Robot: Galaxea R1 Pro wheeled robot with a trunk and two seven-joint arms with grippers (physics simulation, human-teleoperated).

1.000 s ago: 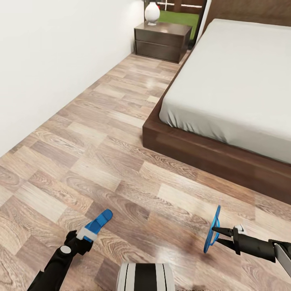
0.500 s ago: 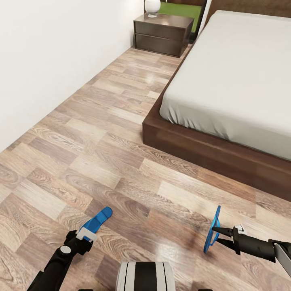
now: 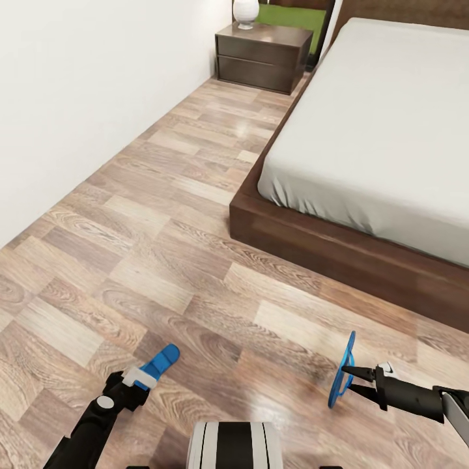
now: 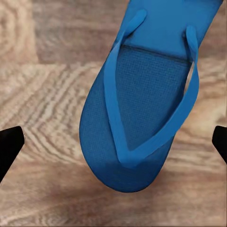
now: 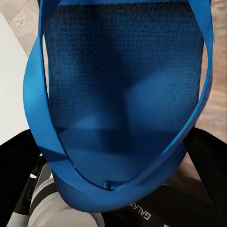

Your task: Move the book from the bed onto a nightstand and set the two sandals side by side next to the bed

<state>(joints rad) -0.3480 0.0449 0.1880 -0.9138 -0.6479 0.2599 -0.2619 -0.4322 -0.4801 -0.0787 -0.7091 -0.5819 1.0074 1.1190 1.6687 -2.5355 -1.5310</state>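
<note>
Of two bright blue flip-flops, one lies on the wood-plank floor [image 3: 163, 215] beneath the open left gripper and one hangs above the floor in the right gripper. The left sandal [image 3: 159, 362] juts forward from beneath the left gripper [image 3: 138, 378], lying roughly flat with its sole facing down; in the left wrist view the left sandal [image 4: 142, 104] shows its strap side, the thin straps meeting in a V near the rounded toe, with plank floor beneath it. The left gripper's black fingertips [image 4: 9, 146] sit at the two edges of that view, well apart from the visible part of the sandal, so the fingers do not pinch it; in the head view the gripper only covers part of the sandal.

The right sandal [image 3: 343, 369] stands on edge, upright and thin as seen from the head, pinched at its middle by the narrowed black fingers of the right gripper [image 3: 352, 380]. The right wrist view has the right sandal [image 5: 123, 94] close up, straps looping around its dark textured footbed.

Ahead and to the right stands the bed [image 3: 312, 238], dark brown frame under a pale grey mattress. At its far end, against the white wall [image 3: 78, 98], is the nightstand [image 3: 260, 55] with two drawers and a white vase [image 3: 245, 12] on top.
</note>
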